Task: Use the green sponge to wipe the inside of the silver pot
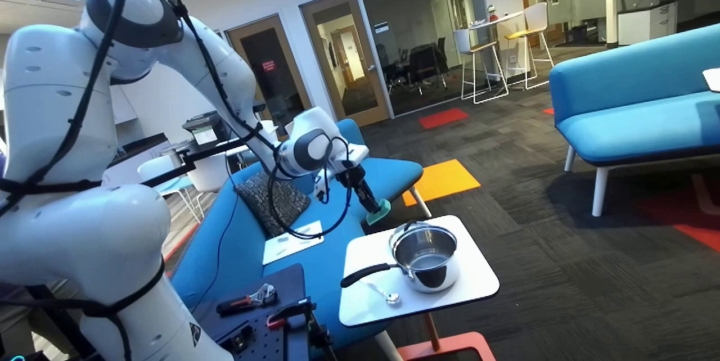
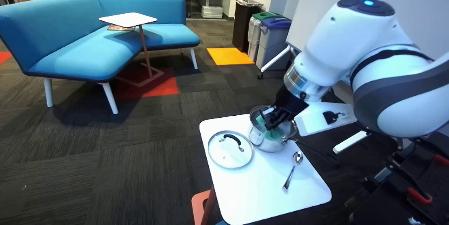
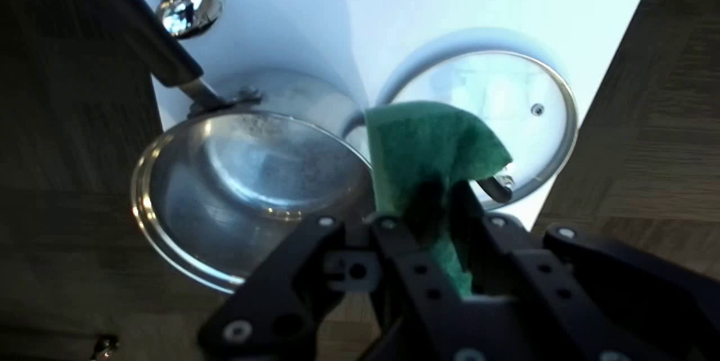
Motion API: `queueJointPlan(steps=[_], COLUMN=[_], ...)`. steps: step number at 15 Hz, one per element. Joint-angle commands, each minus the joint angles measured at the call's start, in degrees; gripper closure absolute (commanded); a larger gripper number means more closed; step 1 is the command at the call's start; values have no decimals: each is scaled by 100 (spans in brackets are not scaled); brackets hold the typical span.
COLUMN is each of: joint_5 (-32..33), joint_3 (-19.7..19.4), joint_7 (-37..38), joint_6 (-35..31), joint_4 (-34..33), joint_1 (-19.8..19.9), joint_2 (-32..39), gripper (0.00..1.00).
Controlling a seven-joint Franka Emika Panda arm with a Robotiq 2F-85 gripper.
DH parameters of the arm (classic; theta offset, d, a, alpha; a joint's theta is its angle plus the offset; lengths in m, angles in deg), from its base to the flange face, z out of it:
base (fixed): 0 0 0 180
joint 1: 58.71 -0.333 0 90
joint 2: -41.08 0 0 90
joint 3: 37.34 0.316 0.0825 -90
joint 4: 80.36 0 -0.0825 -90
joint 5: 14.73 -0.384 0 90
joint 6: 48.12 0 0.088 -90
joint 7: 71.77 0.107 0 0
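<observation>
Green and bent, the sponge point(image 3: 430, 139) is pinched between the fingers point(image 3: 413, 260), which are closed upon it, and is held in the air, apart from the pot point(image 1: 427, 262). The pot is set uncovered on the table point(image 1: 365, 307), its lid point(image 2: 229, 155) laid beside it. The carry seems to be in hand; no wiping is being done. Next, the sponge must be brought over the rim, lowered inside and pressed to the bottom.

I'm in an office lounge. In an exterior view, a glass-walled room point(image 1: 416, 26) stands upper centre, a sofa point(image 1: 641, 96) right.
</observation>
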Motion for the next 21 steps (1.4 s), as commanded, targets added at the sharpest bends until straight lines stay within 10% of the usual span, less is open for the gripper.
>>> queueJointPlan(steps=[1,4,15,21], joint_5=[83,77,304,471], joint_3=[-122,-101,1600,2247], joint_7=[1,-41,-484,-233], joint_6=[-13,110,1688,1460], joint_4=[75,66,-883,-1249], joint_1=[-148,-98,2913,3542], joint_2=[-168,-331,12,667], gripper=[90,98,98,98])
